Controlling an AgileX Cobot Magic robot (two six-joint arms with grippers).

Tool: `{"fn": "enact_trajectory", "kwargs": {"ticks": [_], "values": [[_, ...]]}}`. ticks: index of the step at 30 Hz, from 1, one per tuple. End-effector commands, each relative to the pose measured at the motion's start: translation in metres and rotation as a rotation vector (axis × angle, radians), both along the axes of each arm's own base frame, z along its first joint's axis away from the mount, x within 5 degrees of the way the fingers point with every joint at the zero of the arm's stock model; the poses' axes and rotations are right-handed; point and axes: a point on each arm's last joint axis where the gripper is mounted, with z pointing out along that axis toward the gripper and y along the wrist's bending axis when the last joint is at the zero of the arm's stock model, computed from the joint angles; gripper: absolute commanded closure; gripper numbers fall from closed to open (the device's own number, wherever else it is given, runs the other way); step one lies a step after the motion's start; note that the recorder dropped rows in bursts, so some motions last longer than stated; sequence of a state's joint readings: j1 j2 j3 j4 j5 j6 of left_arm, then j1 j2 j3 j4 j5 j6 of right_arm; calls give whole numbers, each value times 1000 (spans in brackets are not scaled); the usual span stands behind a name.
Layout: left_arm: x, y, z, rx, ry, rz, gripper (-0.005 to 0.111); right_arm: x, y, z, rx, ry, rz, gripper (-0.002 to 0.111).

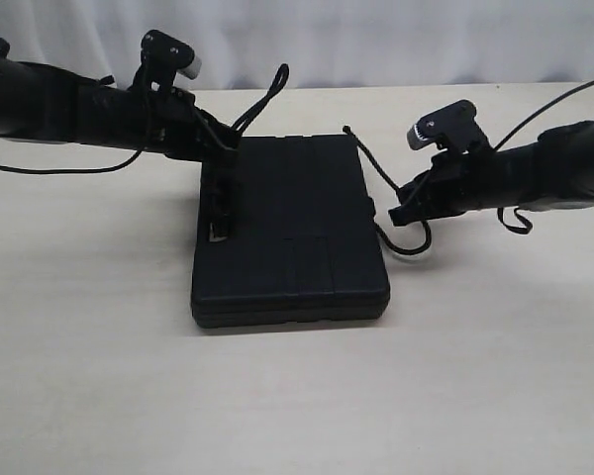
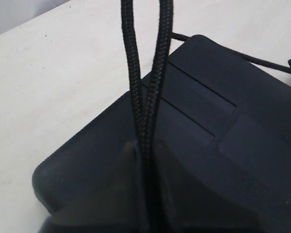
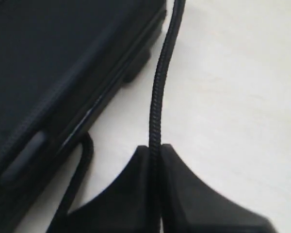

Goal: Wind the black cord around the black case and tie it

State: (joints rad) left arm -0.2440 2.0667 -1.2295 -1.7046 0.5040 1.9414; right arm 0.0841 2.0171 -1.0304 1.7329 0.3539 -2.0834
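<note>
The black case (image 1: 289, 233) lay flat and closed on the counter (image 1: 99, 376), at the middle of the exterior view, between the two arms. The left fingers (image 1: 218, 213) hung pointing down over the case's left edge. In the left wrist view they (image 2: 127, 167) were closed on two strands of the black cord (image 2: 150, 73), pinched side by side above the lid (image 2: 223, 126). In the exterior view, a loop of that cord (image 1: 269, 91) rose up and to the right from the left fingertips.

The right fingers (image 1: 404, 210) stood just beside the case's right side, above the counter. In the right wrist view they (image 3: 136, 170) were clamped on a single strand of cord (image 3: 160, 82), which ran up to a free end beside the case wall (image 3: 63, 87) without touching it. A slack loop (image 1: 416, 245) lay below them, near the case. No cord was seen crossing the lid.
</note>
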Motion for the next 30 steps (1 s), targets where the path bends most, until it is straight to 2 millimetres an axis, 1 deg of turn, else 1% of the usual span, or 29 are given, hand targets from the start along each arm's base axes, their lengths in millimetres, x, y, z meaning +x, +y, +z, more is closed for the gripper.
{"fn": "enact_trajectory", "kwargs": {"ticks": [1,4,8,12,15,18,26,30], "values": [[1,-1,3,-14,-6,-3,107,0,-8,15,-79,-41,-51,104],[1,-1,3,-13,-6,-1,107,-5,-7,22,-60,-54,-35,104],[1,-1,3,-16,-6,-1,107,-12,0,29,7,-70,24,104],[0,-3,4,-33,-5,-20,107,-18,1,36,17,-81,31,104],[-1,-5,5,-41,-16,-47,107,-22,8,39,87,-89,88,104],[-3,-7,6,-59,-18,-70,107,-25,12,40,110,-92,139,104],[-2,-6,6,-44,-36,-79,107,-37,25,43,169,-91,364,104],[0,-5,6,-37,-40,-50,107,-43,28,42,185,-80,417,104]]}}
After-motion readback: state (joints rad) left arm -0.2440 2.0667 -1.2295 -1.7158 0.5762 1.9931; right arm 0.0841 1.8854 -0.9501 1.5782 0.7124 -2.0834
